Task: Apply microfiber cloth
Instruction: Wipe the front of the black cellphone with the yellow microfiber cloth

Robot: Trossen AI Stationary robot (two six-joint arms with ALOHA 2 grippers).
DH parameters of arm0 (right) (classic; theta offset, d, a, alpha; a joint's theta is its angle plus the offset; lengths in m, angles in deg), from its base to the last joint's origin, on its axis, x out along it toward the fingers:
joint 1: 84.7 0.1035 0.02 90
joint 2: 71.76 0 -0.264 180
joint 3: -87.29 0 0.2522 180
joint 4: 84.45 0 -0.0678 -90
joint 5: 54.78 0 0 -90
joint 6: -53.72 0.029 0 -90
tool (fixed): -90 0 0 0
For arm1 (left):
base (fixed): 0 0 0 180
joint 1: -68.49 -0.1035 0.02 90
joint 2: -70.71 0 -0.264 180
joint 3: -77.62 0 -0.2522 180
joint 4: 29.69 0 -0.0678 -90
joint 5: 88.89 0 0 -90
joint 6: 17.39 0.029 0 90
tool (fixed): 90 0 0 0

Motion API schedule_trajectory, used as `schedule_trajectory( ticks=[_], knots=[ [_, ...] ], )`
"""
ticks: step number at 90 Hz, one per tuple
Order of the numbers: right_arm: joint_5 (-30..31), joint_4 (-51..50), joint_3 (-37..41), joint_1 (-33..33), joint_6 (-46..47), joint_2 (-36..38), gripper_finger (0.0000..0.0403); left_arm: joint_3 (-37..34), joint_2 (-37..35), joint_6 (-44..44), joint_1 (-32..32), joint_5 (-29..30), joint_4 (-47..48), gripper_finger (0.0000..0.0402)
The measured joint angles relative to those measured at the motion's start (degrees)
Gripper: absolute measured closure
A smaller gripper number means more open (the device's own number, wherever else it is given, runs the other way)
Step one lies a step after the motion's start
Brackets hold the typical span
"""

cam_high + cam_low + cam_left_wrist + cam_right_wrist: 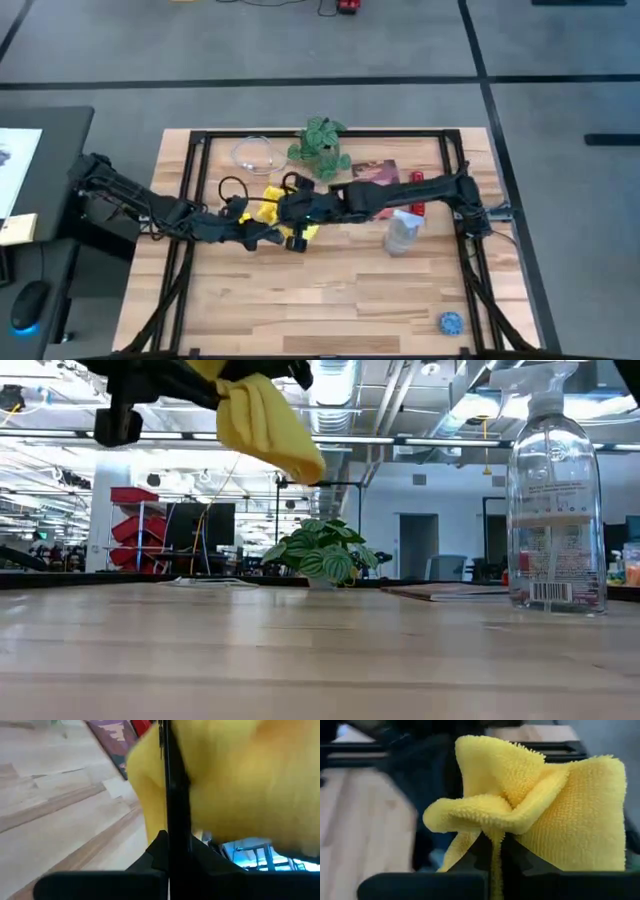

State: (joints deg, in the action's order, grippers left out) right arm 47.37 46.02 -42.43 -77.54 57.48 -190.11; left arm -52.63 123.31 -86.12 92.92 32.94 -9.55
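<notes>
The bright yellow microfiber cloth (268,212) hangs bunched above the table's middle, where both arms meet; in the low view the cloth (262,418) is well clear of the tabletop. My right gripper (492,847) is shut on it. My left gripper (170,851) reaches in from the left and is shut on a thin black flat thing (170,780), seen edge-on like a phone. The cloth (240,785) lies against one face of it. In the high view the grippers (285,222) hide most of the black thing. My left gripper pinches the thin black slab between its two fingers at the slab's near end (171,832). The slab stands out ahead of the fingers, lifted clear of the table. My right gripper pinches a gathered fold of the cloth (493,831) between its two fingers, several layers thick. The rest of the cloth billows above and beside the fingers, slack and clear of the table.
A clear spray bottle (402,235) stands right of centre, tall in the low view (555,500). At the far side are a potted plant (320,148), a book (372,175), a red thing (418,182) and a coiled white cable. A blue ball (451,322) lies near the front right.
</notes>
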Motion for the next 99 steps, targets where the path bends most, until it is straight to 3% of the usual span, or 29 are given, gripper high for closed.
schedule_trajectory(
  ticks=[13,29,44,65,83,99],
  knots=[
    [0.6,-0.4,0.0,-0.7,-1.2,1.3,0.0403,1.0,0.0,1.3,0.0,0.4,-0.5,0.0395],
    [8.4,-4.3,0.0,-3.8,2.4,4.1,0.0403,2.0,-0.1,1.4,0.5,1.5,-0.9,0.0395],
    [5.3,-3.5,0.0,-4.5,3.3,4.6,0.0403,2.2,-0.1,1.6,0.6,1.6,-0.6,0.0395],
    [0.0,3.2,0.0,0.6,3.3,2.1,0.0403,2.4,-0.2,3.9,0.6,1.3,-2.0,0.0395],
    [2.1,2.3,-0.1,1.9,1.4,1.6,0.0403,2.5,-0.2,5.5,0.5,1.6,-3.2,0.0395],
    [3.9,-1.7,-0.1,-1.1,0.7,2.5,0.0403,2.5,-0.2,4.5,1.2,3.1,-2.8,0.0395]
  ],
)
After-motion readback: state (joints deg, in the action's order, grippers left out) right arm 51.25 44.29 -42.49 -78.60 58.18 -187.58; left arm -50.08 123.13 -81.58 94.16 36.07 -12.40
